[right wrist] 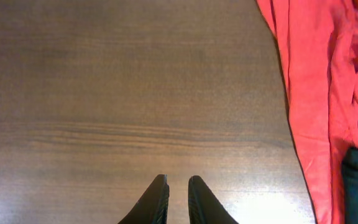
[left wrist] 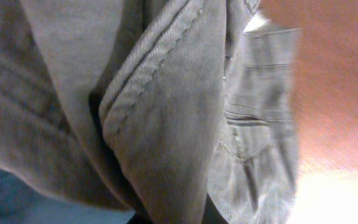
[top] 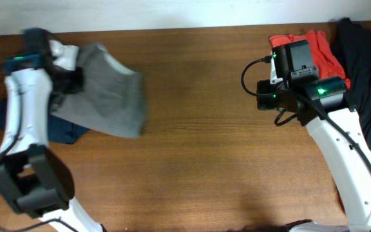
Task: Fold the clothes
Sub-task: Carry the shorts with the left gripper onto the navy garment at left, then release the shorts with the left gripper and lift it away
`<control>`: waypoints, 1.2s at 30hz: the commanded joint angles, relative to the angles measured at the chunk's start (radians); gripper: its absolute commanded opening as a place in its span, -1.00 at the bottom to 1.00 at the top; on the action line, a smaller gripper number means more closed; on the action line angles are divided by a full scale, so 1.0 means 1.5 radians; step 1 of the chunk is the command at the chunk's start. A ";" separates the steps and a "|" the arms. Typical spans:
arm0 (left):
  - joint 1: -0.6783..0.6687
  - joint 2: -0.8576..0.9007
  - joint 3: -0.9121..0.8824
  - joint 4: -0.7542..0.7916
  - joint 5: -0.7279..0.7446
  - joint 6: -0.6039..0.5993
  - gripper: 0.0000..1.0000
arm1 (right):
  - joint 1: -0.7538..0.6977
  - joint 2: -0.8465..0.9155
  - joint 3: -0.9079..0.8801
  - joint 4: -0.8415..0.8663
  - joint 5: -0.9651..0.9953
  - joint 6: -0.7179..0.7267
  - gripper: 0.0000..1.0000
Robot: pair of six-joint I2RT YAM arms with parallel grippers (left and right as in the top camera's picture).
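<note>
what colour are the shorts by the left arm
Grey-olive shorts; clearest in the left wrist view.

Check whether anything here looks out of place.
The grey shorts hang bunched from the left gripper, overlapping a navy garment rather than spread flat. An orange-red garment and a dark garment sit heaped at the right.

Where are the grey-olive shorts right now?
In the overhead view, the shorts hang from the left gripper over the table's far-left part, overlapping a dark blue garment.
</note>
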 commanded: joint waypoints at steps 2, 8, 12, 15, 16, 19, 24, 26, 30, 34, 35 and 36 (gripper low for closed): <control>0.062 -0.031 0.069 -0.002 -0.033 0.014 -0.99 | -0.006 -0.006 0.003 -0.008 0.018 0.003 -0.66; 0.103 -0.031 0.079 0.017 -0.032 0.041 -0.99 | -0.006 -0.006 0.003 -0.012 0.018 0.003 -0.66; 0.125 -0.031 0.079 0.039 -0.036 0.065 -0.99 | -0.006 -0.005 0.003 -0.018 0.018 0.003 -0.66; 0.139 -0.031 0.079 0.058 -0.034 0.074 -0.99 | -0.006 -0.005 0.003 -0.020 0.018 0.003 -0.66; 0.141 -0.031 0.079 0.077 -0.028 0.083 -0.99 | -0.006 -0.005 0.003 -0.020 0.018 0.003 -0.66; 0.141 -0.031 0.079 0.123 0.044 0.127 -0.99 | -0.006 -0.005 0.003 -0.020 0.018 0.003 -0.66; 0.142 -0.031 0.079 0.158 0.041 0.132 -0.99 | -0.006 -0.005 0.003 -0.020 0.018 0.003 -0.66; 0.142 -0.031 0.079 0.160 0.039 0.144 -0.99 | -0.006 -0.005 0.003 -0.020 0.018 0.003 -0.66; 0.142 -0.031 0.079 0.177 0.005 0.149 -0.99 | -0.006 -0.005 0.003 -0.020 0.018 0.003 -0.65; 0.144 -0.031 0.079 0.210 -0.028 0.149 -0.99 | -0.006 -0.005 0.003 -0.020 0.018 0.003 -0.64; 0.146 -0.031 0.079 0.212 -0.029 0.149 -0.99 | -0.006 -0.005 0.003 -0.020 0.018 0.003 -0.65; 0.149 -0.031 0.079 0.211 -0.029 0.149 -0.99 | -0.006 -0.005 0.003 -0.020 0.018 0.003 -0.64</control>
